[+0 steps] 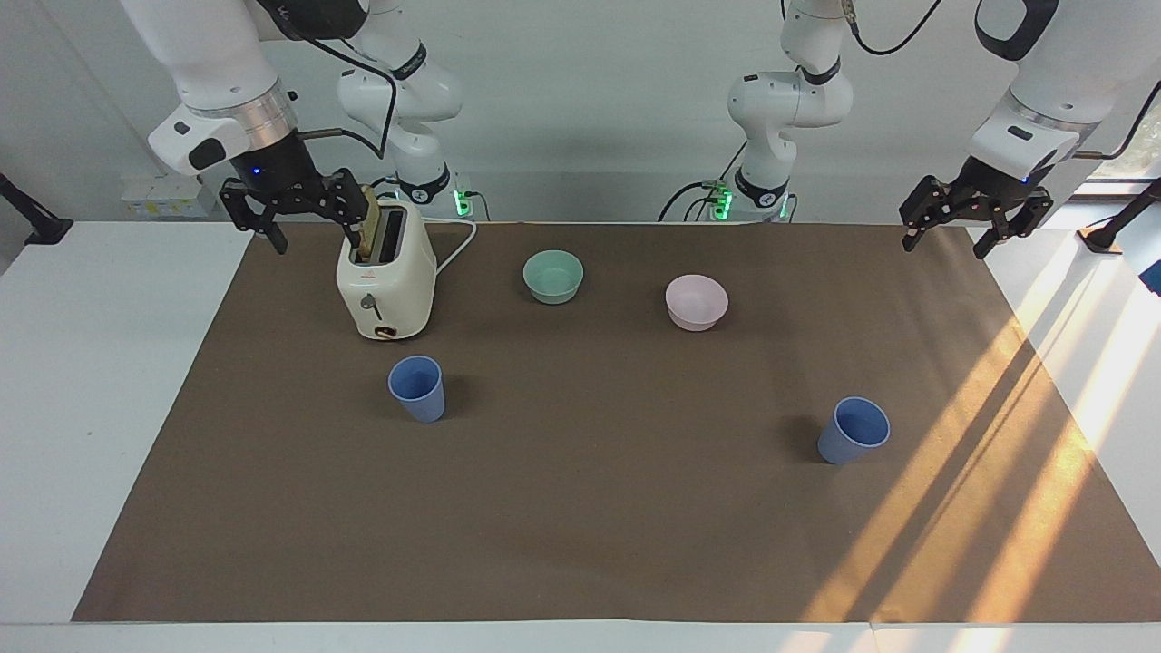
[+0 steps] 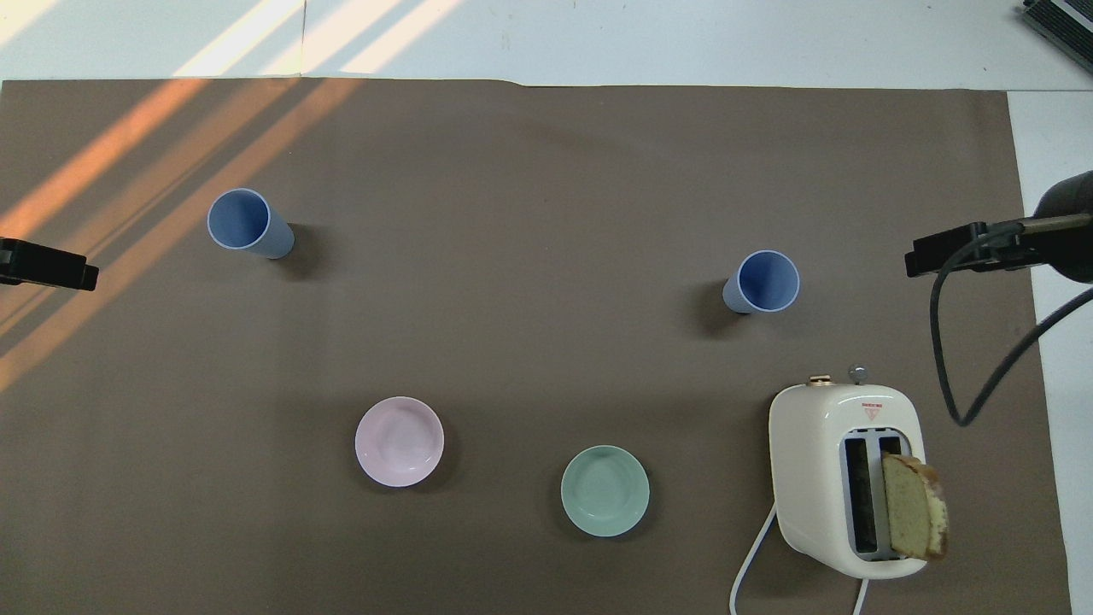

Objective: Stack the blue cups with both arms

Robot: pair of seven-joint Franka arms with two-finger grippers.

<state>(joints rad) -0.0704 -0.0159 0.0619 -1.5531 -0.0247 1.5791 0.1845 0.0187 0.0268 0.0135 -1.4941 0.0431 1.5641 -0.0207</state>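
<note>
Two blue cups stand upright and apart on the brown mat. One blue cup [image 1: 417,388] [image 2: 762,282] is farther from the robots than the toaster, toward the right arm's end. The other blue cup [image 1: 853,431] [image 2: 248,224] stands toward the left arm's end. My right gripper [image 1: 316,238] [image 2: 939,256] hangs open in the air beside the toaster, holding nothing. My left gripper [image 1: 945,243] [image 2: 47,265] hangs open over the mat's edge at its own end, also with nothing in it. Both are well away from the cups.
A cream toaster [image 1: 385,281] [image 2: 845,478] with a bread slice [image 2: 914,504] in one slot stands near the right arm. A mint-green bowl [image 1: 553,277] [image 2: 604,491] and a pale pink bowl [image 1: 696,302] [image 2: 399,442] sit nearer the robots than the cups.
</note>
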